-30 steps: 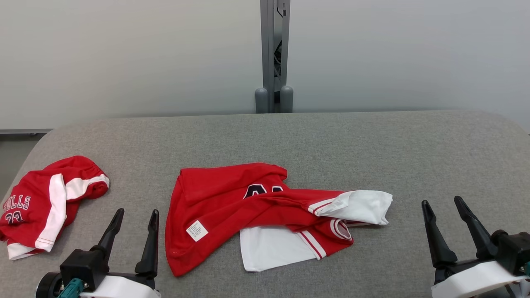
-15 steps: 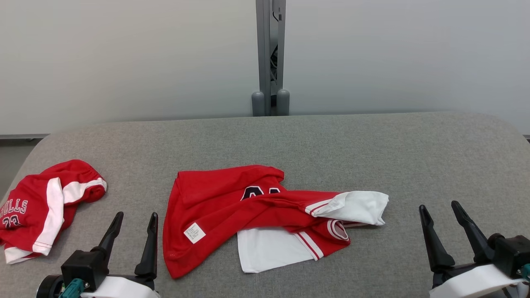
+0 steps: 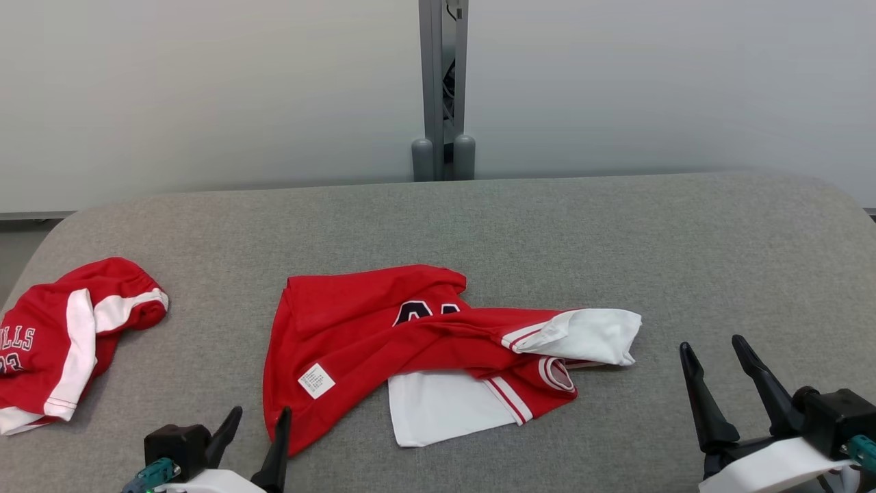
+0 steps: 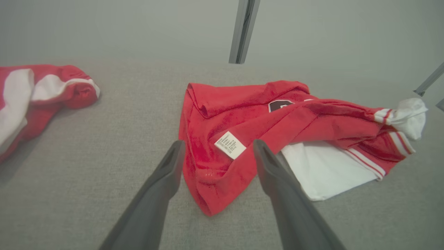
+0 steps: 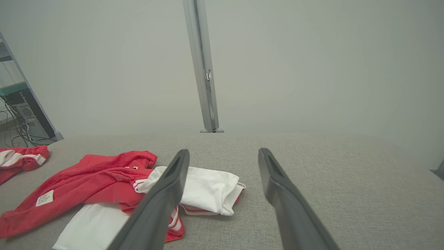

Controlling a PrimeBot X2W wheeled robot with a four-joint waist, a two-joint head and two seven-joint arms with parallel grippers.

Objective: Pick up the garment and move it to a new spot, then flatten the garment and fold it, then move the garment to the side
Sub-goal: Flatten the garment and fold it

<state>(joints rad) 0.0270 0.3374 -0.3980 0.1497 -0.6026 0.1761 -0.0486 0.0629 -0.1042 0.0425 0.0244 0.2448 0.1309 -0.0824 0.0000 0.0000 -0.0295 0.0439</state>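
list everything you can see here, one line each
jersey: one, red and white, crumpled at the table's middle
second garment: one, red and white, bunched at the table's left edge
table: one, grey fabric top, under both garments
post: one, grey metal, behind the table's far edge
wall: one, pale, behind the post
left jaws: one pair, dark, open, astride the jersey's near corner, contact unclear
right jaws: one pair, dark, open, over bare table at the right

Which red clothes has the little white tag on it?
The crumpled jersey in the middle has the tag; the shorts at the left show lettering.
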